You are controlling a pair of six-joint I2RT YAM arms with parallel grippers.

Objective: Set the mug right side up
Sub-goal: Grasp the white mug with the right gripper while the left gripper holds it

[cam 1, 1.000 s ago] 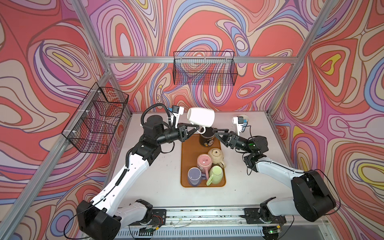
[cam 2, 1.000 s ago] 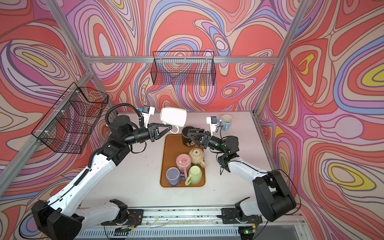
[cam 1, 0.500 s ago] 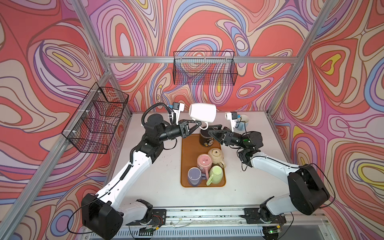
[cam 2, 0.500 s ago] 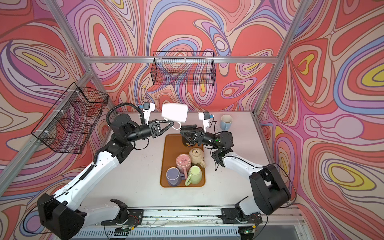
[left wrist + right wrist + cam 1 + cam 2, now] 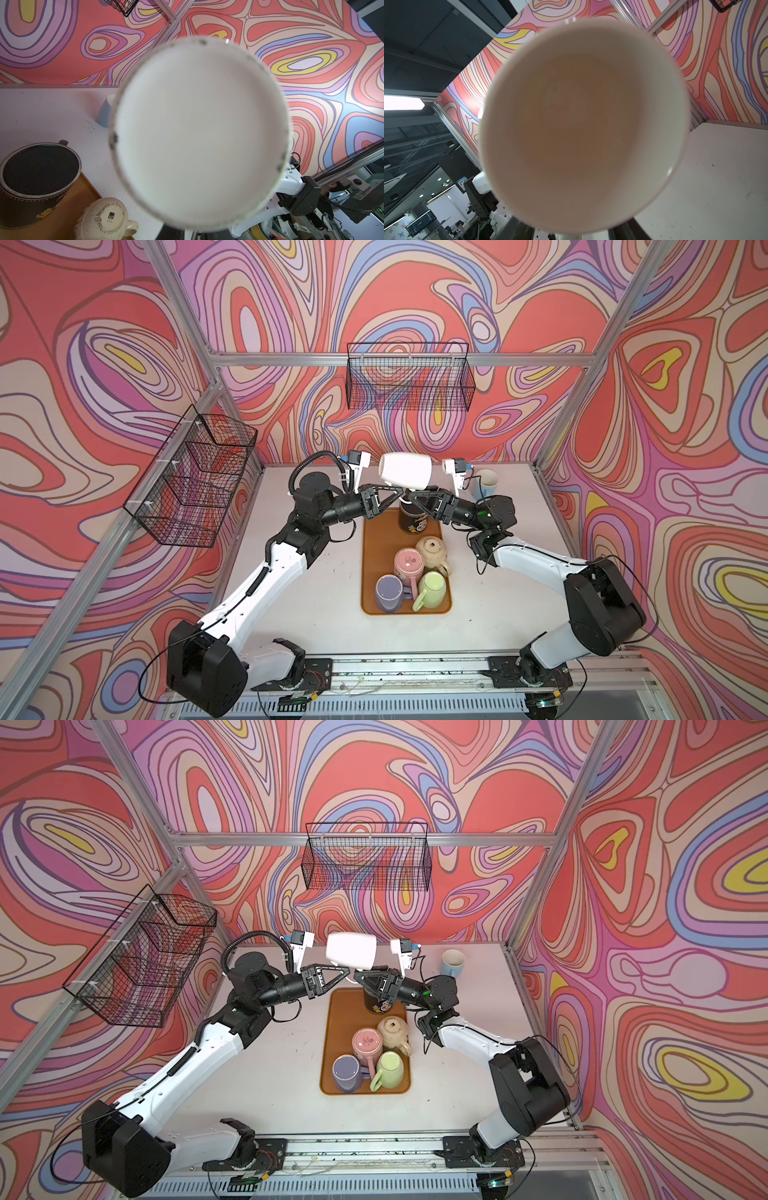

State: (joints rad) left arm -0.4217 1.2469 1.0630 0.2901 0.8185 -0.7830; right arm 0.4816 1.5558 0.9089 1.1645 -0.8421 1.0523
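A brown tray (image 5: 376, 547) sits mid-frame on the white counter (image 5: 324, 593). It holds a black mug (image 5: 415, 520), and below it cream (image 5: 431, 551), pink (image 5: 408, 566), purple (image 5: 390, 593) and green (image 5: 432, 589) mugs, bottoms up. A light blue cup (image 5: 486, 483) stands upper right of the tray. Wire baskets hang at top middle (image 5: 409, 381) and at left (image 5: 191, 485).

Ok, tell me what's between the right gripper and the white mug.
Nothing visible. The left gripper holds the white mug aloft on its side; the right gripper is at its handle, jaws open either side. The black mug stands below them.
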